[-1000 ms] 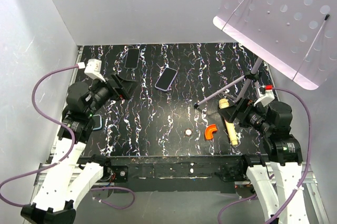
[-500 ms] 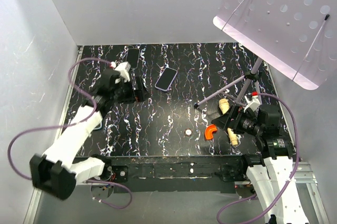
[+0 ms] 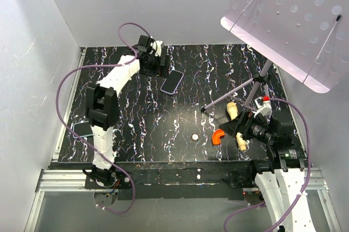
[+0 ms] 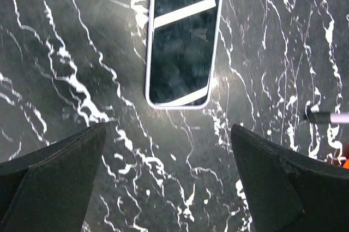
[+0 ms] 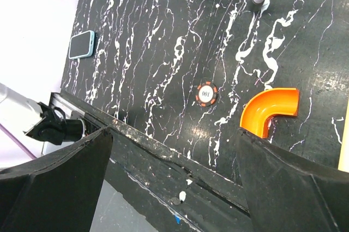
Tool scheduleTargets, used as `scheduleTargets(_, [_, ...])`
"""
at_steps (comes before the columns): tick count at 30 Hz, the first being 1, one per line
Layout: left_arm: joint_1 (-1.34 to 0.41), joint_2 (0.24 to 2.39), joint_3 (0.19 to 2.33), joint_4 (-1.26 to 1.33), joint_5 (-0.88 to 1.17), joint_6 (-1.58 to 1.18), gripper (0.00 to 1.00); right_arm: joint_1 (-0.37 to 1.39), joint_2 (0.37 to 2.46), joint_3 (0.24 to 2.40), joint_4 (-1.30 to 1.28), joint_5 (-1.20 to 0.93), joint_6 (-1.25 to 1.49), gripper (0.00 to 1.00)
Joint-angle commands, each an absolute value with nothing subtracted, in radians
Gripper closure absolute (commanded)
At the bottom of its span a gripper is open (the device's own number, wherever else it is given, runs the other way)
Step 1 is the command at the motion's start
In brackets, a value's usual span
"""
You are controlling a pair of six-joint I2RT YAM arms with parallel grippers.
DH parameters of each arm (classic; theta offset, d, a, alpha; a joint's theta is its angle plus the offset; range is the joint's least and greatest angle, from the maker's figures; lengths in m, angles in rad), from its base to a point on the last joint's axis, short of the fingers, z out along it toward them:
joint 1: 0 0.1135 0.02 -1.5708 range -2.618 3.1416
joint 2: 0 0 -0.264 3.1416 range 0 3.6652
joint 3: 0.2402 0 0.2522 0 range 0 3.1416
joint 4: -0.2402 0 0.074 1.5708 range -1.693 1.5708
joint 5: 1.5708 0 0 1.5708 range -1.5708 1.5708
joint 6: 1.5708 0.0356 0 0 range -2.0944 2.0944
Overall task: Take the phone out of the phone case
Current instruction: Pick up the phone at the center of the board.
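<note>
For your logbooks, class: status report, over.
Left hand open, just short of phone, not touching. Phone flat in its case. Right hand open by orange elbow. Nothing in the way.

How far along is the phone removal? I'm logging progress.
Done: nothing; the dark phone in its pale-rimmed case sits intact on the black marbled table. In hand: the open left gripper hovers near it. Left: gripping and pulling phone from case.

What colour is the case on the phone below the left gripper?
Pale lilac phone case; clearest in the left wrist view.
</note>
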State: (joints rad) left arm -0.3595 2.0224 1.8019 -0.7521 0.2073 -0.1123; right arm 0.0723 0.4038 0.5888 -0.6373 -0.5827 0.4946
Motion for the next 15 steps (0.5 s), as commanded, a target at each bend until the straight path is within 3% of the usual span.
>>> scheduleTargets(1, [-0.367, 2.135, 1.994, -0.859, 0.227, -0.11, 0.0, 0.071, 0.371, 0.65, -0.647, -0.578, 0.482, 0.02])
scheduleTargets(7, [-0.399, 2.319, 2.181, -0.917, 0.157, -0.112, 0.0, 0.071, 0.357, 0.687, -0.687, -0.561, 0.476, 0.02])
scheduleTargets(15, [-0.466, 2.416, 2.181, -0.879, 0.186, -0.143, 0.0, 0.071, 0.359, 0.703, -0.699, -0.545, 0.491, 0.03])
